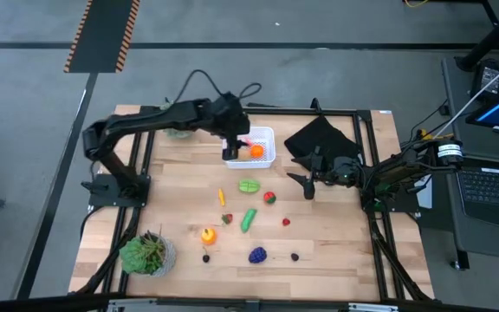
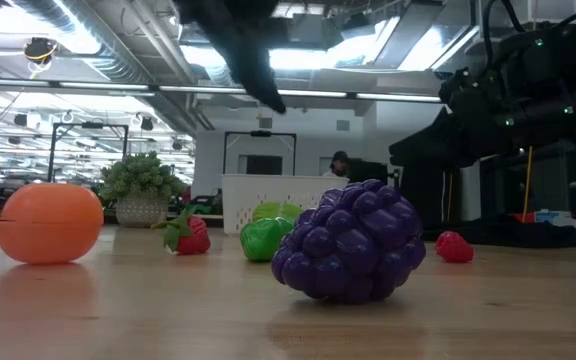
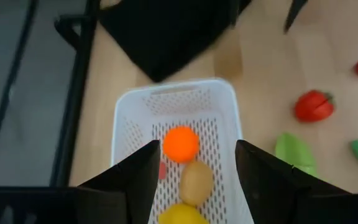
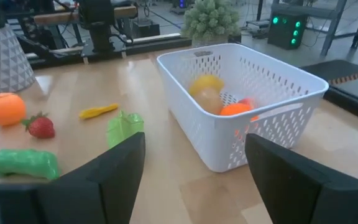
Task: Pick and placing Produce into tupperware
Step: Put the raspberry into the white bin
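Left gripper (image 1: 235,149) hangs over the white tub (image 1: 265,159) at the table's (image 1: 336,251) far middle, fingers (image 3: 129,180) spread, nothing between them. In the left wrist view the tub (image 3: 135,124) holds an orange ball (image 3: 181,144), a tan piece (image 3: 196,182), a yellow piece (image 3: 180,215) and a bit of red (image 3: 161,169). In the right wrist view the same tub (image 4: 291,93) shows the yellow (image 4: 207,83), tan (image 4: 209,99) and orange (image 4: 234,109) pieces inside.

Right gripper (image 1: 306,180) waits just right of the tub, near the black cloth (image 1: 319,139), fingers (image 4: 104,174) spread, empty.

Rest of the produce lies loose on the table nearer the front: yellow strip (image 1: 221,197), light green piece (image 1: 249,185), red-green piece (image 1: 269,198), strawberry (image 1: 227,218), green pepper (image 1: 248,219), small red berry (image 1: 286,222), orange-yellow fruit (image 1: 208,234), purple grapes (image 1: 257,255), 2 dark berries (image 1: 205,257) and (image 1: 294,256).

1 potted plant (image 1: 148,252) sits at the front left corner, another (image 1: 178,132) at the far left, mostly hidden by the left arm.
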Controlling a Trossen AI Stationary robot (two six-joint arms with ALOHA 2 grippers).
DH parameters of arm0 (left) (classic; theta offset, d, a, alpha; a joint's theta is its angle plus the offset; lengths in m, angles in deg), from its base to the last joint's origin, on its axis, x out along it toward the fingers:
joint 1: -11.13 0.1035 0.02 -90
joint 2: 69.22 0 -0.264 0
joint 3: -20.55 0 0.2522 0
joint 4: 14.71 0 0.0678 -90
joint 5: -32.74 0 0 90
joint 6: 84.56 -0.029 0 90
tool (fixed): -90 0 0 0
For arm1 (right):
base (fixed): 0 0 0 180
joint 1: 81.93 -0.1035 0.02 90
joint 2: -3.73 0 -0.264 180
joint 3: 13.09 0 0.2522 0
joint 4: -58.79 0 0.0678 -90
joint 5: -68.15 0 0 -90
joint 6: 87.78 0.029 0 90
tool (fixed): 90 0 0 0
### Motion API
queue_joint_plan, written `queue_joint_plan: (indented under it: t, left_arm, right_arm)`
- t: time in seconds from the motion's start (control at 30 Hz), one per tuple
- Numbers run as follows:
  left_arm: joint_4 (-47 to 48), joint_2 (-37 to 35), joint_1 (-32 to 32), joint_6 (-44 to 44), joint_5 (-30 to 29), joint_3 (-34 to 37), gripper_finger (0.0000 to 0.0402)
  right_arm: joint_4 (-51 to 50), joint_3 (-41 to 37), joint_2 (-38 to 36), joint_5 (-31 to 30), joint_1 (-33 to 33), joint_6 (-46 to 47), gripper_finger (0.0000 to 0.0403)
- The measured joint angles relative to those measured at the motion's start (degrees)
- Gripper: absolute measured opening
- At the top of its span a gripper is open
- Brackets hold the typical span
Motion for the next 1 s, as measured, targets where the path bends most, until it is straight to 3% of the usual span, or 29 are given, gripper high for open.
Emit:
queue_joint_plan:
  t: [0.13,0.37,0.7,1.0]
  left_arm:
    - [-5.2,-5.7,-0.5,0.7,1.3,6.6,0.0199]
    - [-16.3,-16.9,-2.5,3.2,1.2,21.0,0.0193]
    - [-29.7,-34.9,-5.0,9.4,1.6,38.8,0.0192]
    - [-56.4,-39.6,-13.8,12.5,1.2,56.1,0.0193]
  right_arm:
    - [-0.3,0.0,0.0,0.6,0.0,1.9,0.0278]
    - [-0.7,0.0,0.0,8.3,-0.1,-0.4,0.0278]
    - [1.1,0.0,-0.1,11.4,-0.1,-0.5,0.0278]
    - [-5.4,5.7,-0.1,17.1,-1.3,-0.8,0.0278]
